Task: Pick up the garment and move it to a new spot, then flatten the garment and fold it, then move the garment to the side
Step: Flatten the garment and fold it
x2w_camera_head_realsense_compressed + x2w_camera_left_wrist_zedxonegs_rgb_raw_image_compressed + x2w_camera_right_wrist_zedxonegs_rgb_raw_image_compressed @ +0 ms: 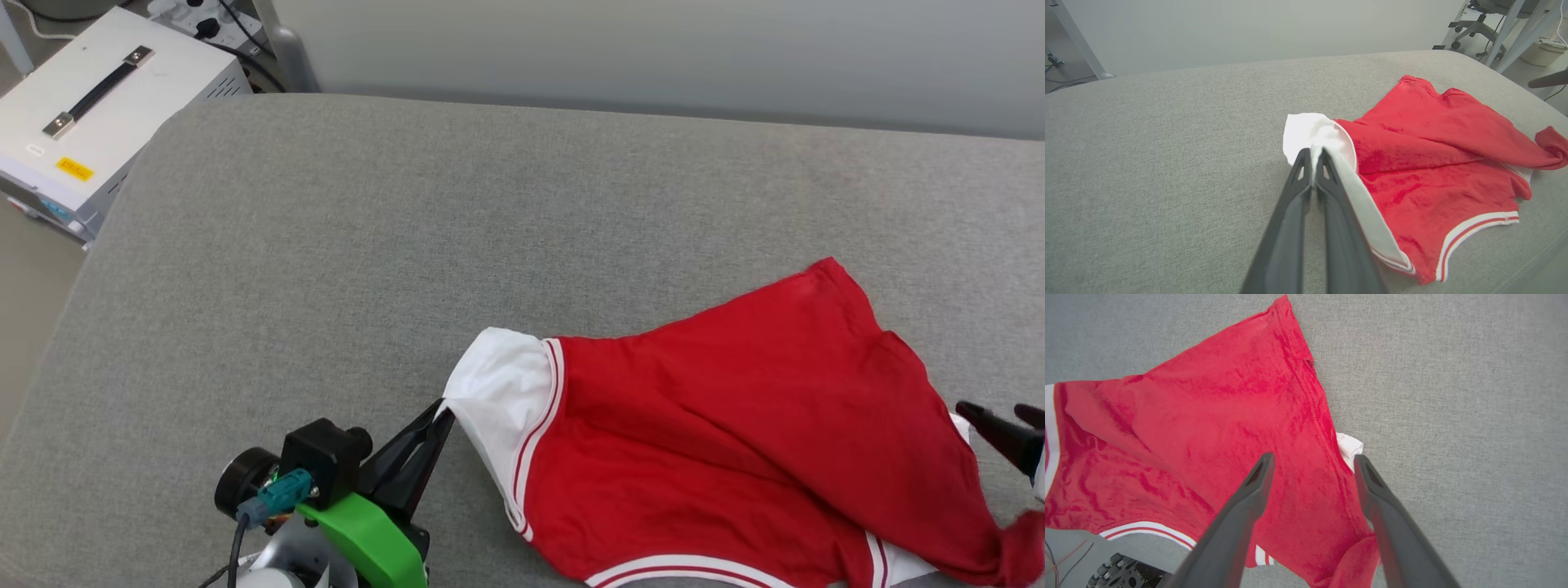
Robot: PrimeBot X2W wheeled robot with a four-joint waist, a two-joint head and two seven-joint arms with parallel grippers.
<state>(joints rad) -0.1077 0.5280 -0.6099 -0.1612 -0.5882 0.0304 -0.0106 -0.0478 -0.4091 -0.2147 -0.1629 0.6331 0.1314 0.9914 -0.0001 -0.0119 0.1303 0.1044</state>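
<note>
In the head view, the garment (735, 425) lies on a big grey pad (326, 245), down at the right side. It is red, with a white sleeve (498, 384) at its left end and white and red stripes along the edges. The left gripper (441, 410) is at the lower left. Its two dark fingers are pressed together on the edge of the white sleeve, so it is pinching the garment. The right gripper (998, 412) peeks in at the right edge, just beside the red cloth, with its two tips apart. A white box (106, 122) with a black handle (98, 90) and a yellow sticker (74, 169) stands off the pad at the top left.

In the left wrist view, the left gripper (1313, 153) has its fingers tight together, and the white sleeve (1310, 130) is caught between the tips. The sleeve is pulled up a little off the grey pad (1167, 163). The rest of the garment (1433, 163) lies bunched and wrinkled to the right. An office chair (1474, 22) and a pale basket (1543, 51) stand far back on the floor.

In the right wrist view, the right gripper (1312, 459) has its fingers spread wide and grips nothing. The garment (1208, 416) lies flat under them on the grey pad (1453, 416). One finger is over the red cloth and the other is over its edge, near a small white bit (1349, 446) that sticks out.
</note>
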